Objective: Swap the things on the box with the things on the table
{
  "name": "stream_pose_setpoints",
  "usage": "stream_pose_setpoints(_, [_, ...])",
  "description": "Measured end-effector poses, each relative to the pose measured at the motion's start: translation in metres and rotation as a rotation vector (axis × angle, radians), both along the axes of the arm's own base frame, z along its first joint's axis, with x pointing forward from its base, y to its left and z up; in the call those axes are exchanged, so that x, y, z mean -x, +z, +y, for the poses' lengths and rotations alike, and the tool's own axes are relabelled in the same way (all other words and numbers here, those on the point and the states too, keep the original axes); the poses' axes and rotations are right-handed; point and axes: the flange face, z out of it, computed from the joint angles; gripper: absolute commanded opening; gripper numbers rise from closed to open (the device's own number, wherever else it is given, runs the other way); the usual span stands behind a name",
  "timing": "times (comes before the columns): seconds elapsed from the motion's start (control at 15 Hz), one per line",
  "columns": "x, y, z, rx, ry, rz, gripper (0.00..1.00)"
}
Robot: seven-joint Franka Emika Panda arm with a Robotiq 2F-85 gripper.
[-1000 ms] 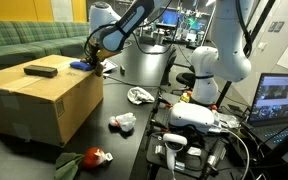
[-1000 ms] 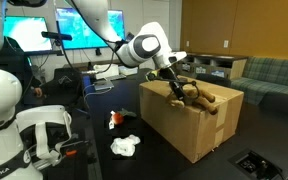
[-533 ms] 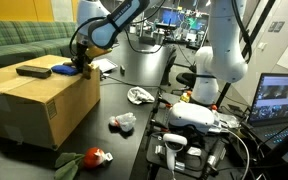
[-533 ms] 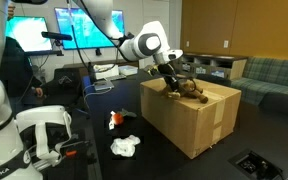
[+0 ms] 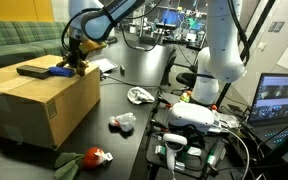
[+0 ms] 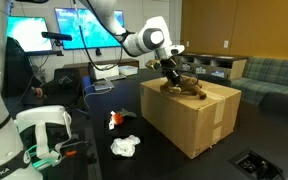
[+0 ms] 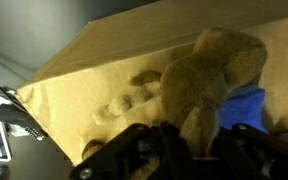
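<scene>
The Robotiq gripper (image 7: pixel 189 150) hangs low over the top of the big brown cardboard box (image 5: pixel 34 105). Its dark fingers are blurred and cut off at the bottom edge of the wrist view, but they grip a tan plush toy. The tan plush toy (image 7: pixel 209 75) lies on the box top between them, half hiding a blue object (image 7: pixel 249 105) also on the box. A flat black slab (image 5: pixel 31 71) rests farther along the box top. Since a second ago the gripper has moved further in from the box's edge.
</scene>
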Motion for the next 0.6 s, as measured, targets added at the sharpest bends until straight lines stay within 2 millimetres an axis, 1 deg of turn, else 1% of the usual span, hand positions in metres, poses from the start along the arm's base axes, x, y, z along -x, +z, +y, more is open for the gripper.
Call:
stream_pose_setpoints(0.27, [-0.014,0.005,-0.021,0.041,-0.084,-0.031,0.03])
stream_pose_setpoints(0.53, [-0.027,-0.003,-0.04,0.062,-0.164,-0.028,0.03])
stream_pose_setpoints(0.6, [-0.03,-0.007,-0.042,0.066,-0.178,-0.021,0.15])
